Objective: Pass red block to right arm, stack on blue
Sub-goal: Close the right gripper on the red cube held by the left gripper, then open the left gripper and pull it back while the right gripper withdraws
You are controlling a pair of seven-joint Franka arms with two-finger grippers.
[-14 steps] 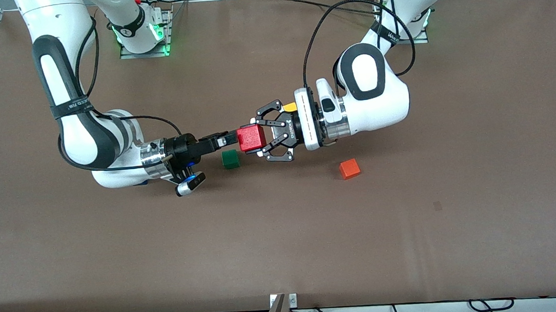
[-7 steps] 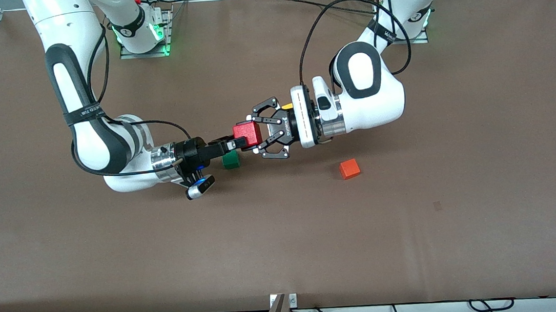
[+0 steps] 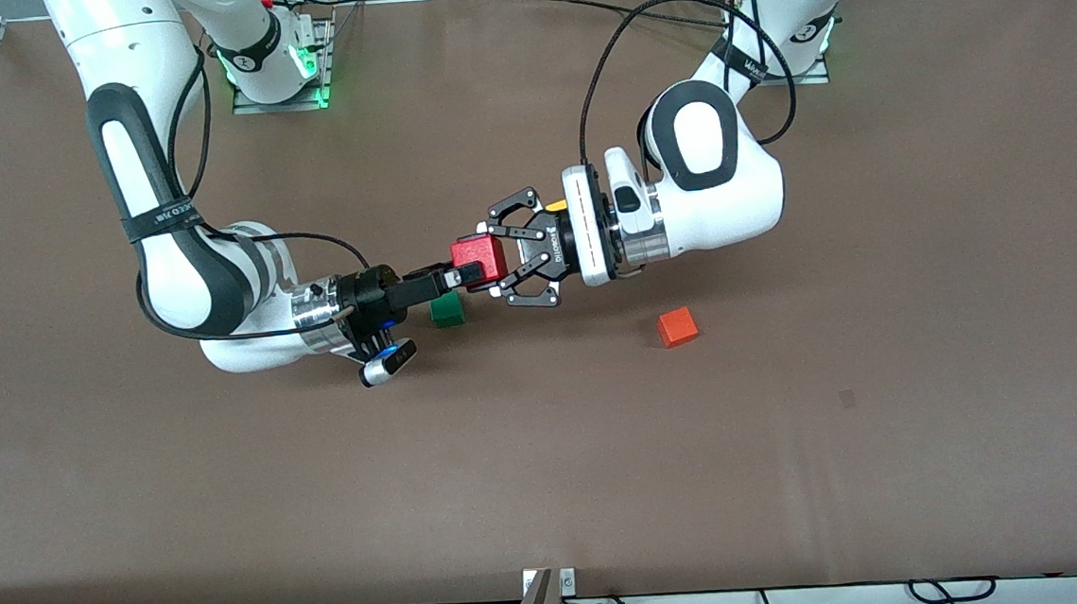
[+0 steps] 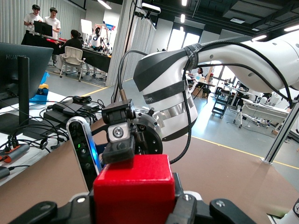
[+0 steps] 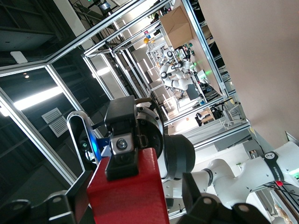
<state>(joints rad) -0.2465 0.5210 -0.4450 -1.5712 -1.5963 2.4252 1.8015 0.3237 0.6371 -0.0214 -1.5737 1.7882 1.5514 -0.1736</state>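
The red block (image 3: 479, 261) hangs in the air between both grippers, over the green cube's spot. My left gripper (image 3: 492, 263), the wide black linkage claw, is shut on its sides. My right gripper (image 3: 463, 273) is closing on it from the right arm's end. In the left wrist view the block (image 4: 133, 186) sits between the claw's jaws, with a slim black finger (image 4: 117, 155) just over its top face. The right wrist view shows the block (image 5: 126, 191) with a black finger (image 5: 121, 164) on it. The blue cube is not in view.
A green cube (image 3: 446, 310) lies on the brown table (image 3: 794, 436) just under the handover spot. An orange cube (image 3: 677, 327) lies nearer the front camera, toward the left arm's end. A yellow cube (image 3: 556, 207) peeks out beside the left wrist.
Since one second ago my right gripper reached in and its fingers came around the red block; the left gripper shifted slightly toward the right arm's end. Little but the right gripper moved in the last half second.
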